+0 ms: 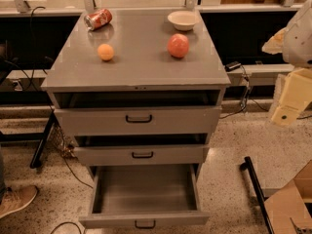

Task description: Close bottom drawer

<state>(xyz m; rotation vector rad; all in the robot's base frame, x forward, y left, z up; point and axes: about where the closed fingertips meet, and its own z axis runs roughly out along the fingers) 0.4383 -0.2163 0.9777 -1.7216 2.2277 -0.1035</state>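
Gripper (290, 101): hangs high at far right, holding nothing, well apart from bottom drawer (145, 191) lying down-left, pulled out, sliding axis running straight back.

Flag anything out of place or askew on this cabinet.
The soda can lies on its side at the back left of the cabinet top. The bottom drawer stands pulled far out. The gripper hangs at right, clear of both.

The tabletop (139, 65) carried a soda can (98, 19) on its side at eleven o'clock; a bowl (183, 19) at one; an orange (106, 51) at nine; an apple (178, 45) at three; the tool (287, 104) hung beyond it at four.
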